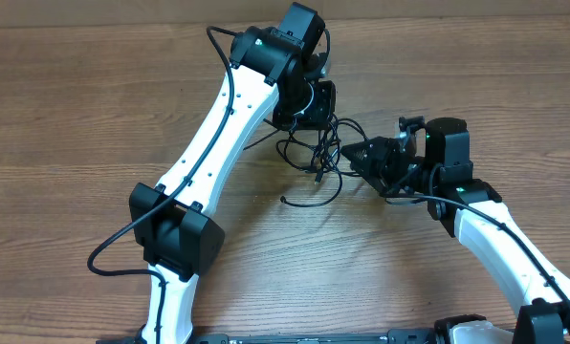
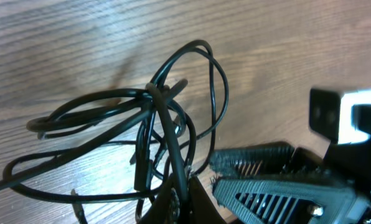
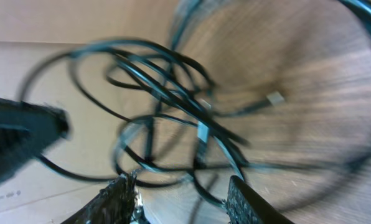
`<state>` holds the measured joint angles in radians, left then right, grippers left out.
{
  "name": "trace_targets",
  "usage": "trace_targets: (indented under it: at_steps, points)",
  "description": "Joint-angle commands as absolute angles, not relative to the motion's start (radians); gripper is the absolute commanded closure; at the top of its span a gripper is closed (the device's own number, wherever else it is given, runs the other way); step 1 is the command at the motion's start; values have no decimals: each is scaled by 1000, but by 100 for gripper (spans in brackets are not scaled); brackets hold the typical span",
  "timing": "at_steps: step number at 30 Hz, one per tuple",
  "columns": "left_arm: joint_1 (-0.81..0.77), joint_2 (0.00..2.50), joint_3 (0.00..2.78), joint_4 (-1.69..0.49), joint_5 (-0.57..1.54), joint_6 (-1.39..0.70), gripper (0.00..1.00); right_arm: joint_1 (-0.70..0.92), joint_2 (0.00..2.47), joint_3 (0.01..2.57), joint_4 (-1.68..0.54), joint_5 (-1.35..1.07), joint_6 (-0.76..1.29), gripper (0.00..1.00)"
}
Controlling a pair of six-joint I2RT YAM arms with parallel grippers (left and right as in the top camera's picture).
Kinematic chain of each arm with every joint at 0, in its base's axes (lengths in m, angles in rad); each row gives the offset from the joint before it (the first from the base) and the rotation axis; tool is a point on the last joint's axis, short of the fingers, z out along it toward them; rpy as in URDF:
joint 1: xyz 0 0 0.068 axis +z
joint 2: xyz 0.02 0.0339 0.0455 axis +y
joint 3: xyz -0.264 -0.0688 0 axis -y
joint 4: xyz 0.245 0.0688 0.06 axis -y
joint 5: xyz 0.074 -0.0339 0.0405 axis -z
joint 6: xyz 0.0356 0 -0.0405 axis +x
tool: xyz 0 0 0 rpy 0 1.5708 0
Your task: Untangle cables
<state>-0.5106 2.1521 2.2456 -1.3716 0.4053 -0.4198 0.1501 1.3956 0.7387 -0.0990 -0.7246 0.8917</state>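
The cables (image 1: 316,161) hang as one knotted bundle of thin black loops above the wooden table, just right of centre. My left gripper (image 1: 314,122) comes down on the bundle's upper edge. In the left wrist view it (image 2: 180,200) is shut on one strand, and the cables (image 2: 154,99) fan out from a knot beyond it. My right gripper (image 1: 352,154) points left at the bundle's right side. In the right wrist view it (image 3: 182,200) stands open, with blurred cable loops (image 3: 167,93) crossing in front of the gap and one strand running down between the fingers.
One loose cable end (image 1: 285,200) trails toward the front of the table, and a small silver plug (image 3: 274,98) hangs in the air with the loops. The right gripper's ribbed fingers (image 2: 279,190) sit close beside the left gripper. The left arm's thicker black cable (image 1: 113,250) loops at left.
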Motion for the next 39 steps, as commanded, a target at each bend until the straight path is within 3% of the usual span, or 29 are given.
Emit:
trace_targets:
  at_steps: [1,7,20,28,39]
  points:
    - [-517,2124,2265,-1385,476,-317,96,163,1376,748,-76,-692,979,55]
    - [-516,2124,2268,-1369,609,-260,96,163,1377,748,-75,-647,1131,55]
    - [-508,2124,2307,-1322,869,-213,96,273,1402,748,-104,-492,1129,59]
    - [-435,2124,2514,-1342,892,-248,96,297,1460,748,-213,-305,1089,70]
    - [-379,2124,2618,-1342,892,-296,96,295,1497,748,-268,-214,1001,71]
